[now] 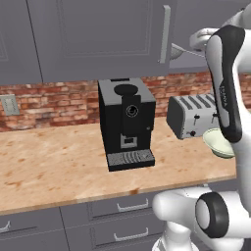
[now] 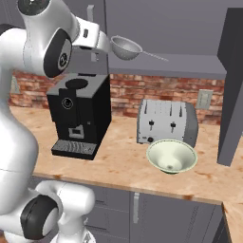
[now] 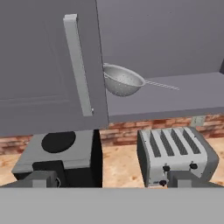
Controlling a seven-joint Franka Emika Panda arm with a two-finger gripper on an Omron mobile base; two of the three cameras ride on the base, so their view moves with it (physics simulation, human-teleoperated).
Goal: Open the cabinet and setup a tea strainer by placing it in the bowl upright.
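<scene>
The cabinet [image 3: 39, 65] hangs over the counter. Its left door with a silver bar handle [image 3: 78, 65] is closed. Its right door [image 2: 232, 85] is swung out, baring the grey shelf [image 3: 188, 94]. The tea strainer [image 3: 124, 80] sits on that shelf just right of the closed door's edge, mesh cup down and wire handle pointing right; it also shows as the strainer [image 2: 126, 47] in the right base view. My gripper [image 3: 111, 179] is open and empty, held up in front of the cabinet, a little short of the strainer. The bowl [image 2: 171, 155] rests on the counter in front of the toaster.
A silver toaster [image 2: 166, 121] stands at the brick wall below the open cabinet half. A black coffee machine [image 2: 80, 114] is to its left. Grey drawers [image 1: 117, 208] run under the wooden counter [image 1: 54, 162]. The open door [image 2: 232, 85] juts out at the right.
</scene>
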